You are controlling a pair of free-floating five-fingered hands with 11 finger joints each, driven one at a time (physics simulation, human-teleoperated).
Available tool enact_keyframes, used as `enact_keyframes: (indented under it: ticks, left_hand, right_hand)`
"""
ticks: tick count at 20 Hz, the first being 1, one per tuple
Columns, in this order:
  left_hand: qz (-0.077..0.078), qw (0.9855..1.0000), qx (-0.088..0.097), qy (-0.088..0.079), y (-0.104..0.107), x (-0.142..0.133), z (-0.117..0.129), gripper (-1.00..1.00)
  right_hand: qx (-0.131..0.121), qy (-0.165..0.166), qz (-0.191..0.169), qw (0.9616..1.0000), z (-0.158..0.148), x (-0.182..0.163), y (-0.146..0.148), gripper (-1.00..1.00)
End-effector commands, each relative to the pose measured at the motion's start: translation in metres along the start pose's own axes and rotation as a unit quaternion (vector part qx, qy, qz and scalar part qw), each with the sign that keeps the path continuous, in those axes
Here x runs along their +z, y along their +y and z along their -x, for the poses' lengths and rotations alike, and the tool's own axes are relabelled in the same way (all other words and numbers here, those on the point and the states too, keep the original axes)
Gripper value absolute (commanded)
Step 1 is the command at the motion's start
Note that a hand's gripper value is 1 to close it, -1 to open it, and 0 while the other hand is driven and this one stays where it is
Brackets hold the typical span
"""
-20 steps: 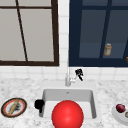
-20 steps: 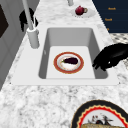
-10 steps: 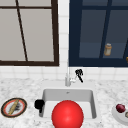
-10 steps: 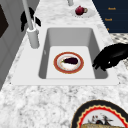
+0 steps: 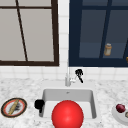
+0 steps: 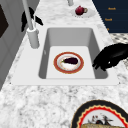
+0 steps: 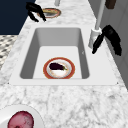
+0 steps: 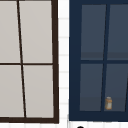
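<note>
Change: only the right hand had shifted slightly since the earlier frames; the left hand, the plates and the red ball sat where they were half a second and a second before.
Meaning: no progress showed over that stretch, as far as I could judge; the right hand was still moving at the faucet.
Right hand (image 5: 79,74): hung just right of the faucet (image 5: 67,76), at the far rim of the sink (image 6: 50,33); its fingers were loosely spread and pointed down, holding nothing, and I could not tell whether they touched the faucet.
Left hand (image 5: 39,103): hovered over the sink's near left corner, fingers curled downward and empty, close above the rim.
Plate (image 6: 68,62): lay on the sink floor, with a dark eggplant (image 7: 56,66) on it.
Ball (image 5: 67,115): red, at the near edge of the sink in the front view.
Left counter: a plate (image 5: 13,107) with a bread-like piece.
Right counter: a plate (image 5: 118,115) with a dark red fruit (image 5: 120,108).
</note>
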Motion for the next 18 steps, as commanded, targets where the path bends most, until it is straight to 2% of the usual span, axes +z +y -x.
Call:
enact_keyframes:
  ticks: [1, 4, 9, 12, 14, 18]
  left_hand:
    - [0.0, 1.0, 0.0, 0.0, 0.0, 0.0, 0.0, 0.0]
    - [0.0, 1.0, 0.0, 0.0, 0.0, 0.0, 0.0, 0.0]
    - [0.0, 1.0, 0.0, 0.0, 0.0, 0.0, 0.0, 0.0]
    - [0.0, 1.0, 0.0, 0.0, 0.0, 0.0, 0.0, 0.0]
    - [0.0, 1.0, 0.0, 0.0, 0.0, 0.0, 0.0, 0.0]
    - [0.0, 1.0, 0.0, 0.0, 0.0, 0.0, 0.0, 0.0]
  right_hand:
    - [0.0, 0.0, 0.0, 1.0, -0.001, 0.0, 0.0, -1.0]
    - [0.0, 0.001, -0.009, 1.0, -0.003, 0.003, 0.001, -1.0]
    - [-0.016, 0.006, -0.025, 0.9995, -0.005, 0.01, -0.001, -1.0]
    - [-0.014, 0.002, -0.032, 0.9994, -0.007, 0.012, -0.001, -1.0]
    - [-0.008, -0.002, -0.03, 0.9995, 0.003, 0.014, 0.003, -1.0]
    - [-0.025, -0.022, -0.006, 0.9994, 0.029, 0.02, 0.014, -1.0]
